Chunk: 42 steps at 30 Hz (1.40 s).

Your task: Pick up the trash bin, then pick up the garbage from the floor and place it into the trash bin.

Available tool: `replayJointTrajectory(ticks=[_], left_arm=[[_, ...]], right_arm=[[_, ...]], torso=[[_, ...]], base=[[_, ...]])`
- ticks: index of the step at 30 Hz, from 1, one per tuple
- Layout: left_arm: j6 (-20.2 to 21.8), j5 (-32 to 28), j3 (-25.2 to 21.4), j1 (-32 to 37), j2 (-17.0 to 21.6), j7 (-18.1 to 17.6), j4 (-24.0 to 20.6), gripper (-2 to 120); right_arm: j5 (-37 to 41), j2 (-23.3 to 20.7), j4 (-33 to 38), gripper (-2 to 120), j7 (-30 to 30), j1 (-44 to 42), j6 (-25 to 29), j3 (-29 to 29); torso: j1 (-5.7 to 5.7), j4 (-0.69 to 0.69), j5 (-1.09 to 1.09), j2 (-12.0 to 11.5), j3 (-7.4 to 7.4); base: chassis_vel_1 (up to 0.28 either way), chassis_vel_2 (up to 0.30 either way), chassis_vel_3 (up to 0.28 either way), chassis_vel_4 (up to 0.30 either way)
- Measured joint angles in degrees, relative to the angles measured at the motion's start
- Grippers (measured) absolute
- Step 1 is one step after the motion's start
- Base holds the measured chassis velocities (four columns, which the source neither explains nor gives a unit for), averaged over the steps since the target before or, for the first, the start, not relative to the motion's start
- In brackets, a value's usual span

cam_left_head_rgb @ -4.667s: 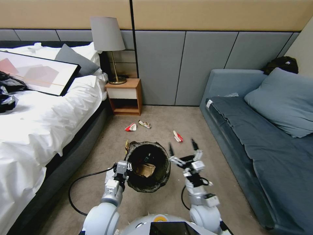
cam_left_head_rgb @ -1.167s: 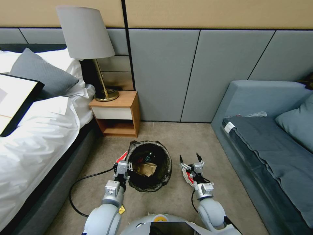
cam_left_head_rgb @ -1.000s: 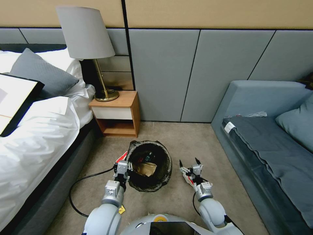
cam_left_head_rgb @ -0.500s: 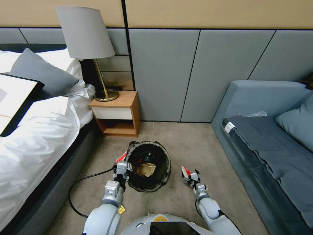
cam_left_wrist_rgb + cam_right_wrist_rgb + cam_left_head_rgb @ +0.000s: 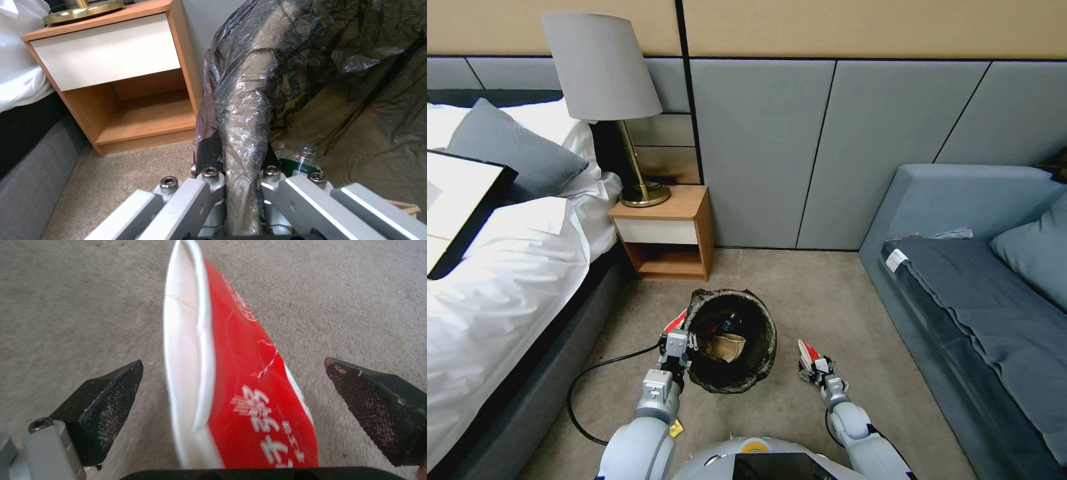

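The trash bin (image 5: 766, 333), lined with a crinkled dark bag, hangs just above the carpet with my left gripper (image 5: 676, 341) shut on its near-left rim. In the left wrist view the left gripper (image 5: 236, 156) clamps the bag-covered rim (image 5: 242, 100), and a plastic bottle (image 5: 301, 160) lies inside. To the bin's right, a flattened red-and-white paper cup (image 5: 805, 352), a piece of the garbage, lies on the floor. My right gripper (image 5: 815, 371) is down at it, open. The cup (image 5: 240, 380) sits between the spread fingers (image 5: 104, 403), touching neither. Another red wrapper (image 5: 678, 319) peeks out behind the bin.
A wooden nightstand (image 5: 664, 230) with a lamp (image 5: 604, 73) stands against the wall ahead. The bed (image 5: 500, 280) runs along the left, the blue sofa (image 5: 974, 300) along the right. A black cable (image 5: 586, 373) loops over the carpet at left. A yellow packet (image 5: 675, 427) lies near my base.
The camera moved closer to the nightstand since the oldest frame. Since that frame my right gripper dropped to the floor around the red-and-white cup. The left gripper and bin held still.
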Motion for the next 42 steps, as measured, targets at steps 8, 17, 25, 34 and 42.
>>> replayJointTrajectory(ticks=[8,17,25,34,42], left_arm=[[-0.06,0.11,0.04,-0.06,-0.12,0.02,0.02,1],[-0.07,0.13,0.11,-0.23,-0.17,0.04,0.13,1],[-0.09,0.14,0.09,-0.38,-0.25,0.05,0.25,1],[-0.13,0.13,0.03,-0.58,-0.27,0.11,0.27,1],[-0.24,0.14,0.12,-0.55,-0.6,0.15,0.27,1]], right_arm=[[0.03,-0.2,-0.56,95,0.06,0.78,0.3,0.13],[-0.02,-0.02,-0.61,73,0.04,0.73,0.95,0.26],[-0.56,0.26,-1.26,38,-0.45,0.65,2.15,0.43],[-0.97,0.32,-1.68,8,-0.49,0.68,2.97,0.77],[-0.96,-0.27,-1.44,0,-0.6,1.06,3.15,1.2]], torso=[[0.0,-0.01,0.0,0.0,0.0],[0.0,0.0,0.0,0.0,0.0],[0.0,0.0,0.0,0.0,0.0],[0.0,-0.01,-0.01,0.0,0.0],[0.0,-0.01,0.0,0.0,0.0]], base=[[0.0,0.0,0.0,0.0],[0.0,0.0,0.0,0.0],[0.0,0.0,0.0,0.0],[0.0,0.0,0.0,0.0],[0.0,0.0,0.0,0.0]])
